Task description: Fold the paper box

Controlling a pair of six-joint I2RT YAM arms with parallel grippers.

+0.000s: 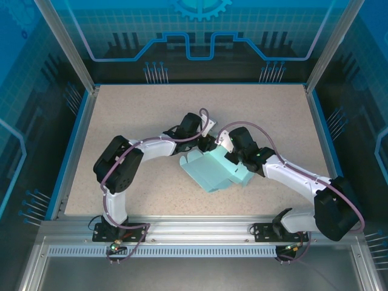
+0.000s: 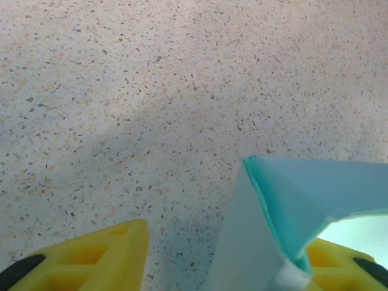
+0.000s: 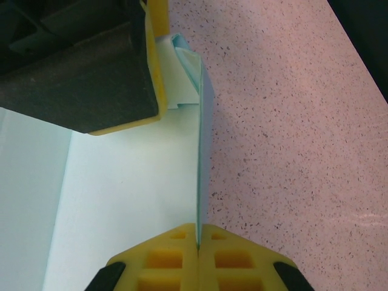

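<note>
- Paper box (image 1: 209,171): pale cyan card, partly folded. It lies on the speckled table (image 1: 133,109) near the centre, between the two arm heads.
- Left gripper (image 1: 205,144): at the far edge of the card. In the wrist view its yellow fingers (image 2: 91,260) are spread wide, so it is open. A raised flap of the card (image 2: 303,200) stands between them, close to the finger on the right of that view.
- Right gripper (image 1: 235,162): on the card's right side. In the wrist view it is closed (image 3: 198,245) on a thin upright wall of the card, pinched edge-on. A flat panel (image 3: 121,194) lies left of that wall, bare table to the right.
</note>
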